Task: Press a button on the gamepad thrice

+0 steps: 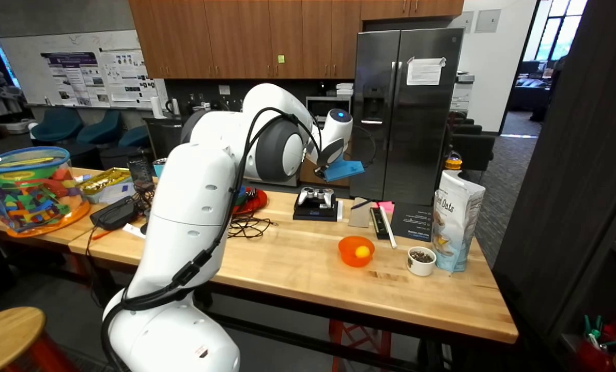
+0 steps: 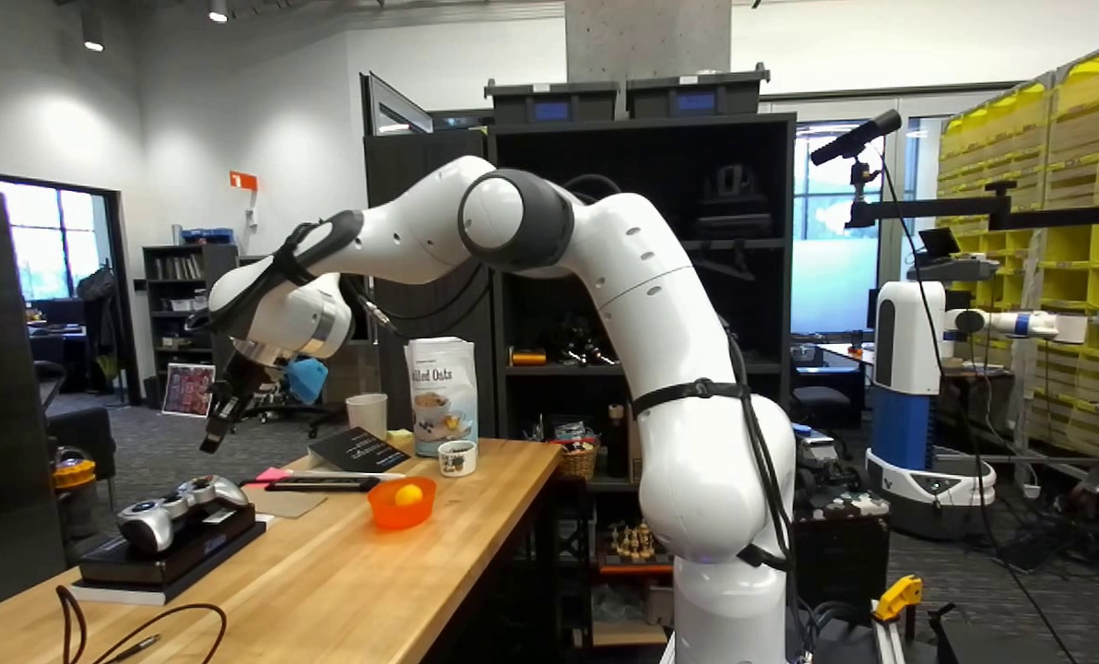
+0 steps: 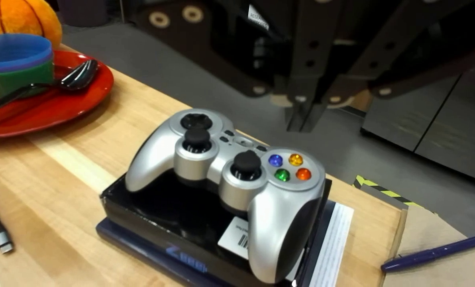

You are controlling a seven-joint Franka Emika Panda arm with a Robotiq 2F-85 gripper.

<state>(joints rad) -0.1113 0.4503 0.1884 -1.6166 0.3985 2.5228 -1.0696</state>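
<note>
The gamepad is silver with black thumbsticks and blue, yellow, green and orange buttons. It rests on a black box in both exterior views [image 1: 316, 197] [image 2: 181, 509], and large in the wrist view [image 3: 285, 199]. My gripper [image 3: 300, 119] comes in from the top of the wrist view. Its fingers are together with nothing between them. In an exterior view my gripper [image 2: 210, 444] points down, in the air above the gamepad's height and apart from it. In the exterior view behind the arm, the fingertips cannot be made out.
The black box [image 3: 158, 211] lies on a dark book. A pen [image 3: 434, 253] lies on brown card beside it. A red plate [image 3: 82, 93] with bowls and cables [image 1: 248, 226] are on the other side. An orange bowl [image 1: 350, 257], a white cup [image 1: 421, 268] and an oats bag [image 1: 455, 222] stand farther along.
</note>
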